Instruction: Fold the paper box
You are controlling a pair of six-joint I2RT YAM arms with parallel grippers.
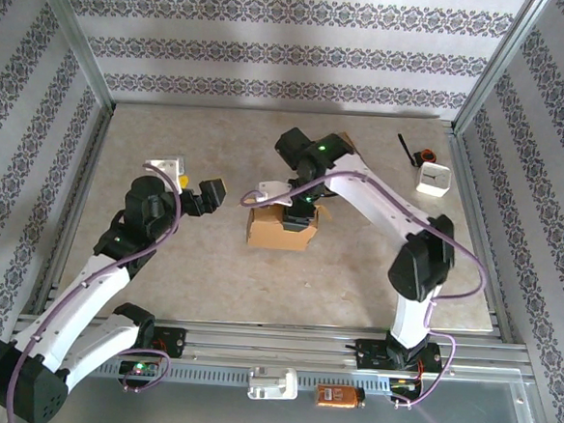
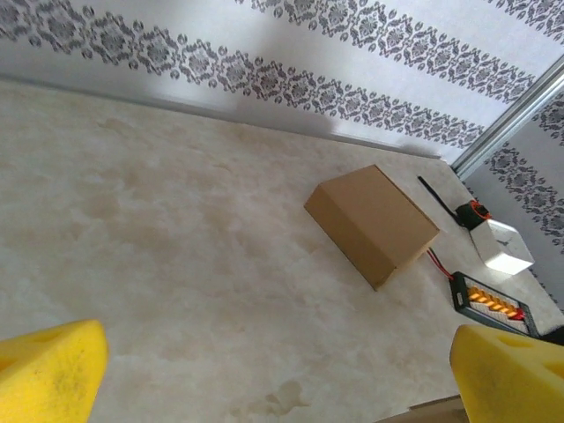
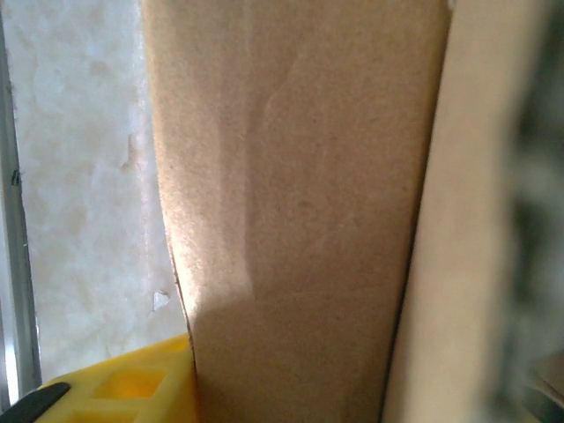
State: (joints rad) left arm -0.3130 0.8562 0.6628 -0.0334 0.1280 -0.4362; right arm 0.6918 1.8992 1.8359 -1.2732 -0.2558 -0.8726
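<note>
Cardboard looks light and crease-prone: pinch the paper box [image 1: 279,231] by a flap edge. Your left hand [image 1: 210,192] gapes at its nine o'clock; right hand [image 1: 299,211] sits atop, grip can't be told.

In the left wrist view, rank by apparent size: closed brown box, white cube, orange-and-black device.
1. The closed brown box, clearly largest.
2. The white cube and the orange-and-black device look alike; the device lies nearer the camera, so I leave them unranked.
</note>
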